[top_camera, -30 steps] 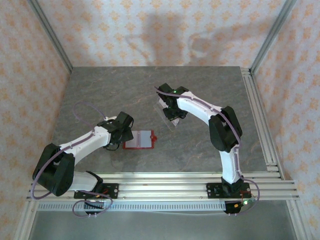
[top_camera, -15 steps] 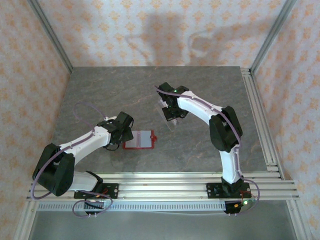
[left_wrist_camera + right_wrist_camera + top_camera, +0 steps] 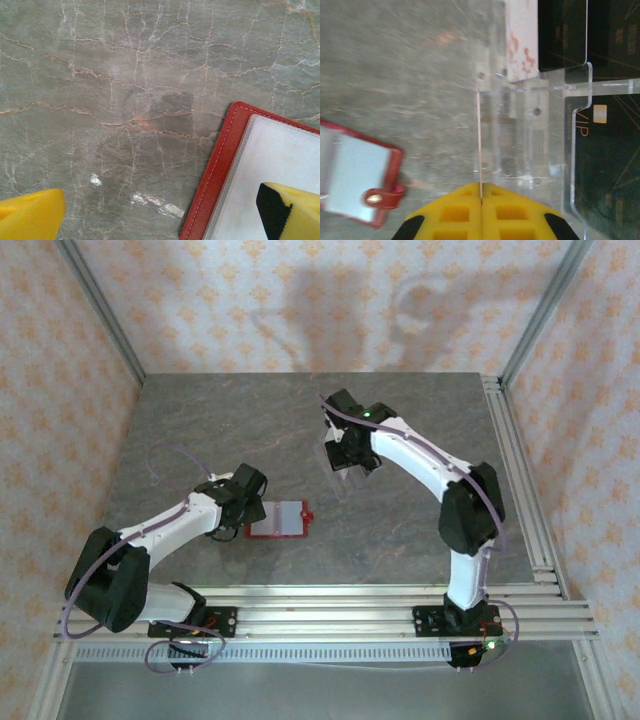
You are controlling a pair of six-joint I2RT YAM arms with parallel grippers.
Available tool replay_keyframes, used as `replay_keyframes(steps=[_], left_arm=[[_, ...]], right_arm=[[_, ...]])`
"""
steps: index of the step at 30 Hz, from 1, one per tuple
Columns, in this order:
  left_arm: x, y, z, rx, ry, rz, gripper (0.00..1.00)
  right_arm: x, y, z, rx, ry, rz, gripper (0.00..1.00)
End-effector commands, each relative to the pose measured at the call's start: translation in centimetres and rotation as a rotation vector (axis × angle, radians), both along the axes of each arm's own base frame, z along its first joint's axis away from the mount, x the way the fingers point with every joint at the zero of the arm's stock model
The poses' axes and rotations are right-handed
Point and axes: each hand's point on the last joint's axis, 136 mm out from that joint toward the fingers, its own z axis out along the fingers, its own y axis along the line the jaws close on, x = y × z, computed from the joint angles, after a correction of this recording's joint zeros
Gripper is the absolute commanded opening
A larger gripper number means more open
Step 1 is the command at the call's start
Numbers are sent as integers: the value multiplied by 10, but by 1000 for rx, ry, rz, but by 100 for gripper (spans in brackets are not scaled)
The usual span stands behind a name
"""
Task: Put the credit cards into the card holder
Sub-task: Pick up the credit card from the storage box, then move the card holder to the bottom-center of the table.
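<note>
We see the right arm's fingers [image 3: 450, 215] pressed together on a credit card [image 3: 480, 140], pinched edge-on over the clear tray [image 3: 535, 125] at the middle of the worktop [image 3: 200, 420]. A second pale card [image 3: 522, 35] with pinkish marks sits in the tray beside black cards [image 3: 605, 150]. The red card holder [image 3: 279, 519] lies open and flat, nearer the arms' bases and apart from the tray. The left arm's fingers [image 3: 30, 217] are spread wide, one over bare stone, the other over the holder's clear pocket.
</note>
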Motion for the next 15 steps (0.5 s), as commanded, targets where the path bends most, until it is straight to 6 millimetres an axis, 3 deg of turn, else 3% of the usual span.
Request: replay_keyframes(steps=[1, 7, 11, 15], left_arm=[[-13, 13, -9, 73, 49, -1, 100], [-17, 18, -10, 96, 51, 12, 100], [-17, 21, -9, 101, 46, 32, 100], [-17, 21, -7, 97, 38, 45, 100]], right_arm=[[-17, 24, 28, 230, 16, -13, 0], [-52, 79, 21, 459, 59, -3, 0], [-73, 117, -7, 459, 83, -1, 0], [-78, 134, -37, 430, 84, -64, 0]])
